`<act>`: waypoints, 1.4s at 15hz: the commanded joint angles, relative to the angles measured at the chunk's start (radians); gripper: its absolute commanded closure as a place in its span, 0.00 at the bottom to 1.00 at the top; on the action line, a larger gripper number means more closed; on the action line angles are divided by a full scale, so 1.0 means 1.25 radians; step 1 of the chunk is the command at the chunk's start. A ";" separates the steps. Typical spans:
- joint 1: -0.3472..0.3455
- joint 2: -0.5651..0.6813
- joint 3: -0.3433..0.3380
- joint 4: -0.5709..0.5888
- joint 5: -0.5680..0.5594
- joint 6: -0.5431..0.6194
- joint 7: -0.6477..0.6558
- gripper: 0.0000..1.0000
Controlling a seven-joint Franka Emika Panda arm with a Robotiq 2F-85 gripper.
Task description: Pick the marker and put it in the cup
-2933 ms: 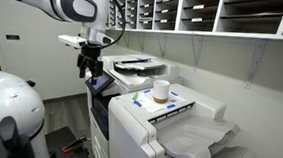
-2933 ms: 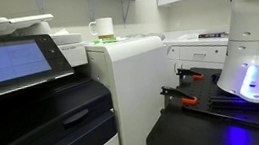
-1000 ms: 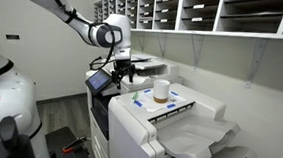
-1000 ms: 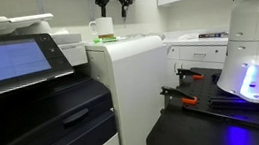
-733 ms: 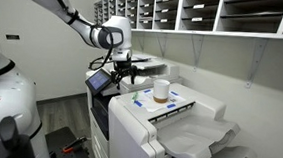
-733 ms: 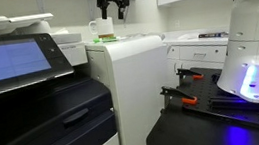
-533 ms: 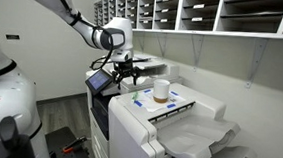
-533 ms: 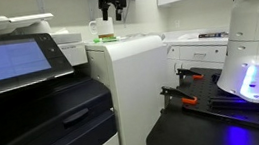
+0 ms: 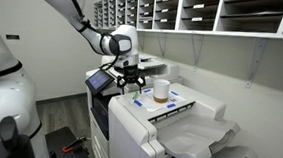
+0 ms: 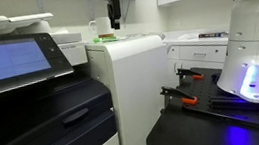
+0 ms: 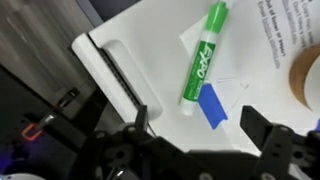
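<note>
Green marker (image 11: pixel 203 55) lies flat on the white tabletop (image 11: pixel 150 40), its lower end touching a strip of blue tape (image 11: pixel 213 103), apart from the white mug (image 11: pixel 305 75). The pincer (image 11: pixel 195 122) hovers above it, jaws wide apart, holding nothing.

Exterior view, raised and set back, faces printer (image 9: pixel 178 132) and shelves (image 9: pixel 206 11); exterior view, low beside its screen (image 10: pixel 7 60), looks along its side; wrist view, close, looks down; all share the cup (image 9: pixel 161 89) on the printer top.
</note>
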 commanded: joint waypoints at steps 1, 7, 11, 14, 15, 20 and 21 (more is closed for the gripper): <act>0.025 0.054 -0.028 0.036 -0.015 -0.007 0.135 0.00; 0.082 0.096 -0.075 0.069 0.006 -0.019 0.121 0.29; 0.097 0.102 -0.097 0.068 0.011 -0.017 0.119 0.51; 0.102 0.103 -0.109 0.070 0.010 -0.018 0.116 0.73; 0.103 0.104 -0.112 0.070 0.011 -0.013 0.111 0.82; 0.121 0.092 -0.108 0.076 -0.004 -0.024 0.077 0.98; 0.126 0.089 -0.108 0.075 -0.002 -0.025 0.072 1.00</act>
